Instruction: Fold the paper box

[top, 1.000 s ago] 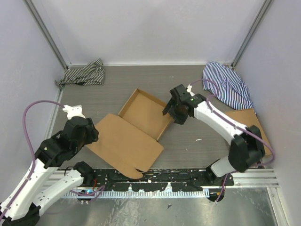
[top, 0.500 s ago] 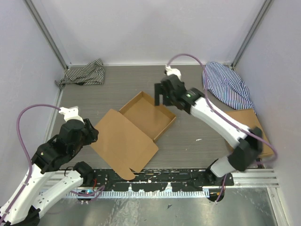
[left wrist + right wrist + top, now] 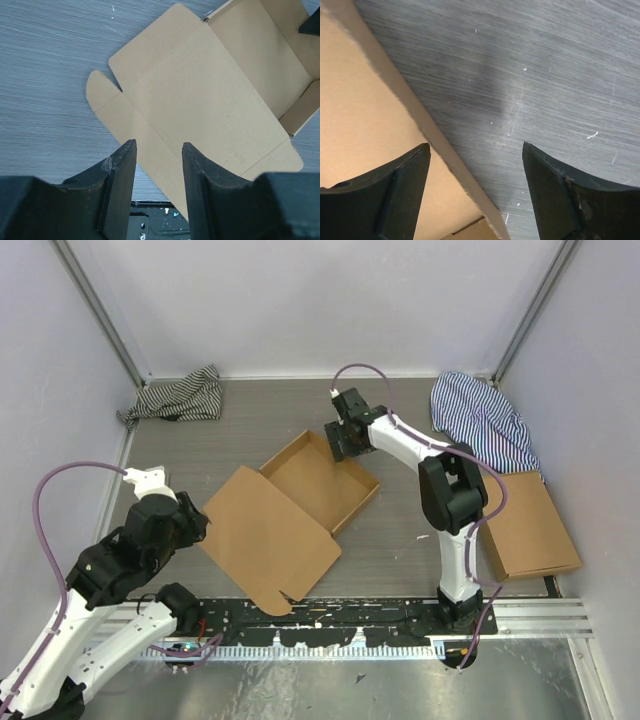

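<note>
brown paper box, tray walls up, lid flap flat

On my feed the paper box is matt brown cardboard, smooth on its faces and fuzzy along the cut edge in the right wrist view. The bench is matt grey with a fine brushed grain and small pale scratches. The left fingers and right fingers look like matt black plastic. The dark-striped cloth and blue-striped cloth are soft, crumpled fabric.

Open left hand above paper box.
</note>
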You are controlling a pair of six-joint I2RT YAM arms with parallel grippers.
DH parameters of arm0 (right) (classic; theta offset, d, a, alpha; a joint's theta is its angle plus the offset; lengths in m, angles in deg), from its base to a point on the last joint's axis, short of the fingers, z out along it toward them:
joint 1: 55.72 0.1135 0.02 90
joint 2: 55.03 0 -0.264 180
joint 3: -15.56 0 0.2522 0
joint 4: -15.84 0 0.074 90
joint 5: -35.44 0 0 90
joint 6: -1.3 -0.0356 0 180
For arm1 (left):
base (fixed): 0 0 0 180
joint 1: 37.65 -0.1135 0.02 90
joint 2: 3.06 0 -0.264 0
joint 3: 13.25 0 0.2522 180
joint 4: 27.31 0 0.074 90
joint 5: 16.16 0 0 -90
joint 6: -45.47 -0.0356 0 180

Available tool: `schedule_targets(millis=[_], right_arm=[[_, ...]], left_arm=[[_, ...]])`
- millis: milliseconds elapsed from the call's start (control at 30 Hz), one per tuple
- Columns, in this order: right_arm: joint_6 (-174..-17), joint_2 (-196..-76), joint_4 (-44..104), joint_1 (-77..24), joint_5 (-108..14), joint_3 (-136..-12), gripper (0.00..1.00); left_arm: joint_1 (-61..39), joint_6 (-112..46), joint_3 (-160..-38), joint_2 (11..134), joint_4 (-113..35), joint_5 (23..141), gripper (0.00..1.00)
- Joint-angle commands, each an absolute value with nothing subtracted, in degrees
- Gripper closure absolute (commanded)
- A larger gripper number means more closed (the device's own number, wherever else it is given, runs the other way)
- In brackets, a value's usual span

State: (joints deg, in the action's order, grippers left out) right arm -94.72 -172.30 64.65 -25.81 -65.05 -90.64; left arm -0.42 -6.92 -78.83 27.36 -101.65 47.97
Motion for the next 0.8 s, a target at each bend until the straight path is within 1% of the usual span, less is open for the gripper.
schedule_targets(millis=[0,167,233,267,367,500,533,633,767], right_arm=[[-91.88,-172.98,60.99,-25.64,-56.86,-94.94,0.24],[-92.77,-176.39,60.81,-25.66,-54.59,-96.24,0.39],[-93.35,-177.34,60.81,-25.66,-54.83,-96.5,0.48],[-93.67,-177.79,60.93,-25.65,-55.1,-96.47,0.53],[-96.82,-177.81,61.46,-25.89,-57.66,-96.03,0.77],[-104.11,-174.63,61.18,-27.5,-57.31,-91.71,0.96],[-107.2,-173.12,60.83,-28.08,-57.13,-89.72,0.99],[-117.94,-166.58,56.77,-29.08,-54.19,-80.55,0.99],[-132.8,-153.95,47.94,-26.48,-49.53,-61.1,0.99]], left_arm=[[-0.22,-7.0,-79.19,27.45,-101.38,46.94,0.52],[-0.21,-7.24,-79.15,28.89,-101.24,47.27,0.52],[-0.22,-7.33,-79.15,29.31,-101.15,47.3,0.53],[-0.21,-7.35,-79.06,29.43,-101.03,47.37,0.53],[-0.22,-7.34,-78.93,29.85,-100.91,47.45,0.53],[-0.21,-7.3,-78.89,30.14,-100.81,47.62,0.53],[-0.24,-7.27,-78.81,30.17,-100.78,47.64,0.53],[-0.24,-7.26,-78.77,30.27,-100.69,47.6,0.53],[-0.28,-7.17,-78.84,30.21,-100.78,47.36,0.53]])
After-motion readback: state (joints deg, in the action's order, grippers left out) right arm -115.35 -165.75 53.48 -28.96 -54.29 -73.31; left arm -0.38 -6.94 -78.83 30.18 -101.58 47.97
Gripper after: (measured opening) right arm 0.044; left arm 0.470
